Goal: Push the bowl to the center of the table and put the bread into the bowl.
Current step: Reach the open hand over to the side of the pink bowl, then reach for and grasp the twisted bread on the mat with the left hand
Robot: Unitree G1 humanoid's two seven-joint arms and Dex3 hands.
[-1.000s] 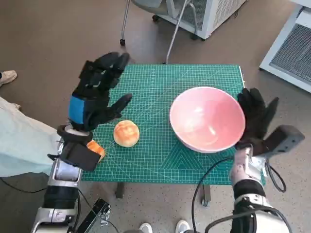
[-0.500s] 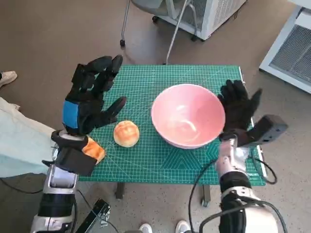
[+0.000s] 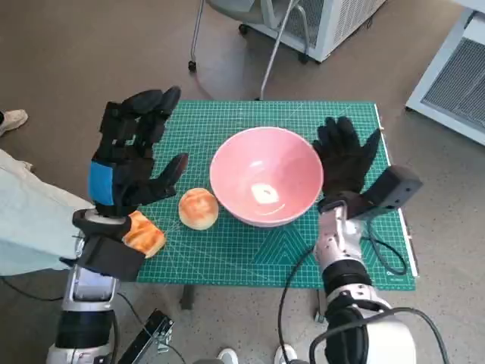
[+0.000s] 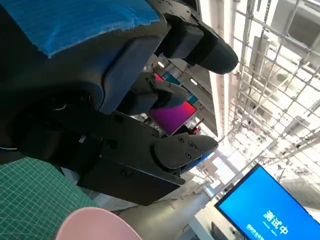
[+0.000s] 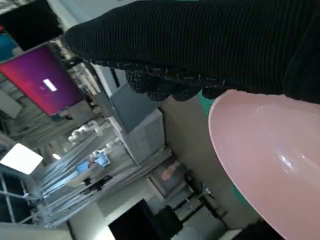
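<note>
The right hand (image 3: 345, 158), in its black knitted glove, lies flat against the far-right side of the smooth pink round bowl (image 3: 265, 186), fingers spread and holding nothing. Its palm faces up towards the head camera, but whether the hand truly presses the rim there is hard to tell. In its own wrist view the glove (image 5: 210, 45) is a dark band lying right along the bowl's pink rim (image 5: 265, 150), the fingertips barely showing.

The bowl sits near the middle of the green gridded cutting mat (image 3: 250, 243) that covers the small table. Just beside it, on the robot's left, lies the round golden bread roll (image 3: 198, 208), apart from the bowl by a thin strip of mat.

The left hand (image 3: 130, 155), black with blue tape over its back, hangs above the mat's left edge, fingers apart, gripping nothing. Its wrist hides part of a second orange-brown piece of bread (image 3: 144, 233) at the table's near-left corner. From the left wrist camera, the black hand fills the left part of the frame, with a sliver of pink bowl edge (image 4: 97, 225), a patch of mat (image 4: 35, 200), the ceiling and a blue screen also visible.

Around: a metal chair leg (image 3: 274, 53) beyond the table, a black cable (image 3: 303, 288) looping off the right forearm, and a person's pale trouser leg (image 3: 30, 220) at the left, cut off.
</note>
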